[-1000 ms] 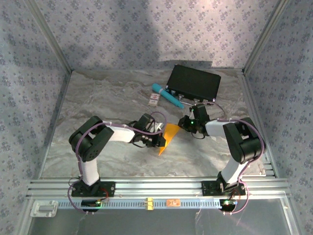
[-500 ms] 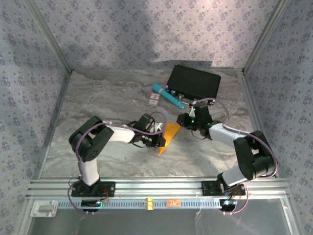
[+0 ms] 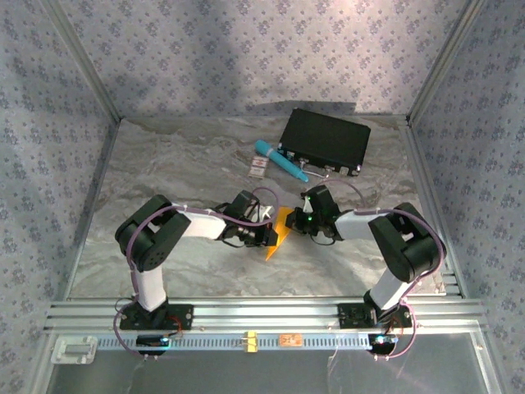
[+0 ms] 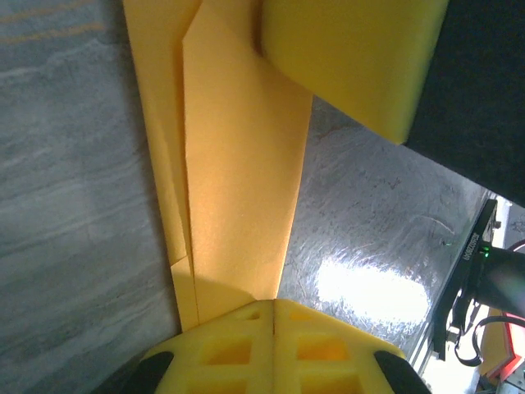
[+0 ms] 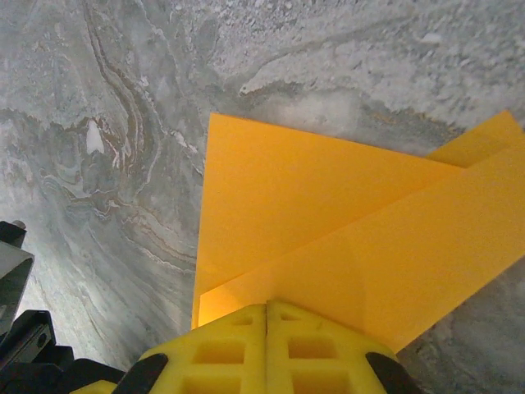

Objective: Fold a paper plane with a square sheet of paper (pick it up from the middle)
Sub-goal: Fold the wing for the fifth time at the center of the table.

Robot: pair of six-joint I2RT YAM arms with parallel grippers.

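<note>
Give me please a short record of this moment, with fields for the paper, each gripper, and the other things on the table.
paper: orange-yellow paper, folded with visible creases, between the two grippers
left: left gripper shut, pinching one edge of the paper
right: right gripper shut, pinching the opposite side
far side: black case, teal pen and white-and-red card, all apart from the paper

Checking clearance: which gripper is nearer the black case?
Right. The right gripper grips the paper in front of the black case; the left gripper holds it farther off, leftward.
</note>
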